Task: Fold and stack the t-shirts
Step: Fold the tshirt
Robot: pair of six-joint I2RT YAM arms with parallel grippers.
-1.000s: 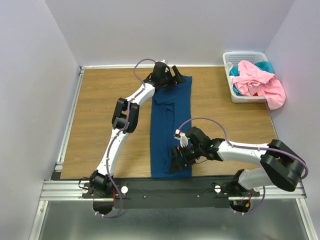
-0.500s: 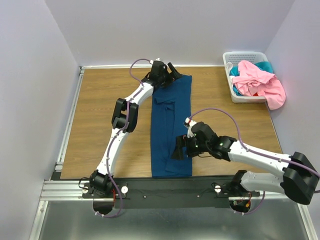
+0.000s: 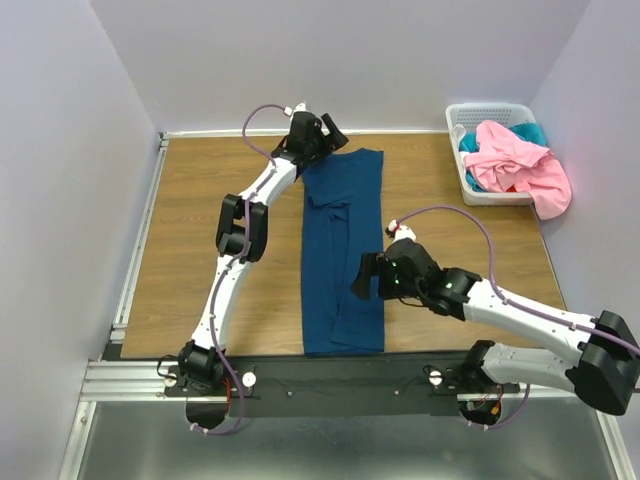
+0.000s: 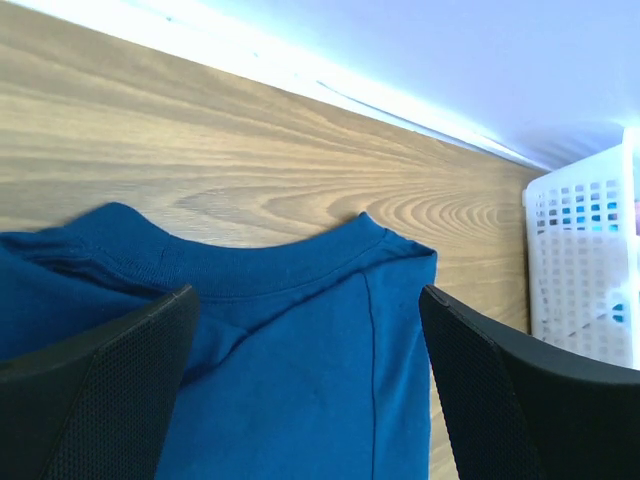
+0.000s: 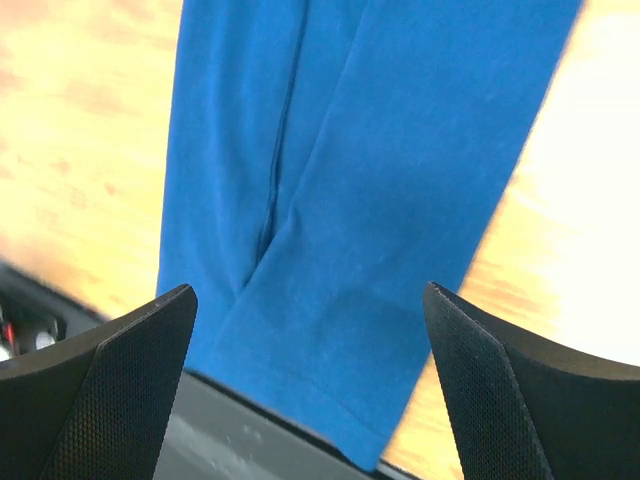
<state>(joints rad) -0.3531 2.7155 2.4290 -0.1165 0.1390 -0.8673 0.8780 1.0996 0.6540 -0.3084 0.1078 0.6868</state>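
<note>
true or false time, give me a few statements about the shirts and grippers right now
1. The blue t-shirt lies as a long narrow strip on the table. True.
2. The right gripper is shut on the shirt's hem. False: its jaws stand open, holding nothing.
3. The pink t-shirt spills over the rim of the basket. True.
4. The left gripper hovers over the basket. False: it is at the blue shirt's collar end, open.
</note>
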